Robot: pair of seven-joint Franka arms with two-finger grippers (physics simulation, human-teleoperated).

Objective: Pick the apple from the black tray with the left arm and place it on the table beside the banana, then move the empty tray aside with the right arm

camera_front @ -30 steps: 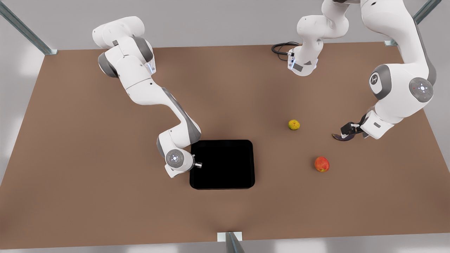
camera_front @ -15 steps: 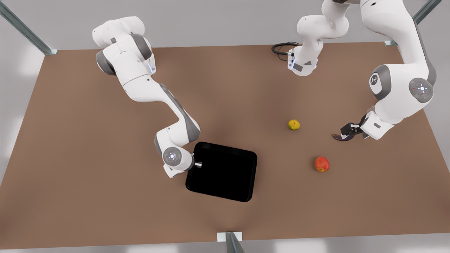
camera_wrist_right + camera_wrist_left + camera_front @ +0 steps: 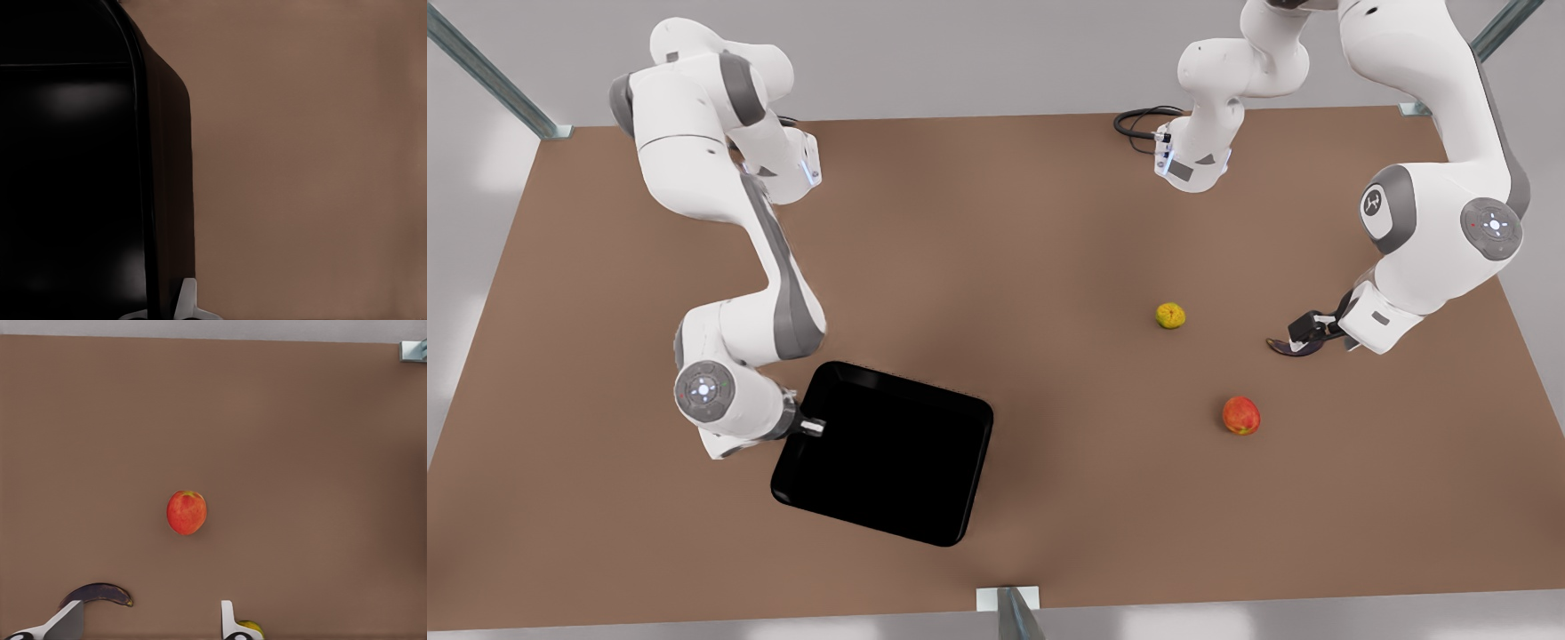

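The apple (image 3: 1240, 415) (image 3: 187, 512) lies on the brown table (image 3: 996, 249) toward the front view's right, a short way from the dark banana (image 3: 1279, 348) (image 3: 100, 592). My left gripper (image 3: 1303, 336) (image 3: 147, 630) hangs open just over the banana's end, holding nothing. The black tray (image 3: 885, 453) (image 3: 67, 167) sits empty and skewed at the front view's lower left. On the tray's rim, at the edge toward the front view's left, my right gripper (image 3: 811, 427) (image 3: 167, 303) is shut.
A yellow-green lumpy fruit (image 3: 1170, 315) (image 3: 250, 627) rests behind the apple. A black cable (image 3: 1138, 120) coils at the far edge near the left arm's base. A metal bracket (image 3: 1008, 600) stands at the table's near edge.
The right arm has dragged the tray toward the front view's left and turned it askew. The left arm, apple and banana have stayed put.
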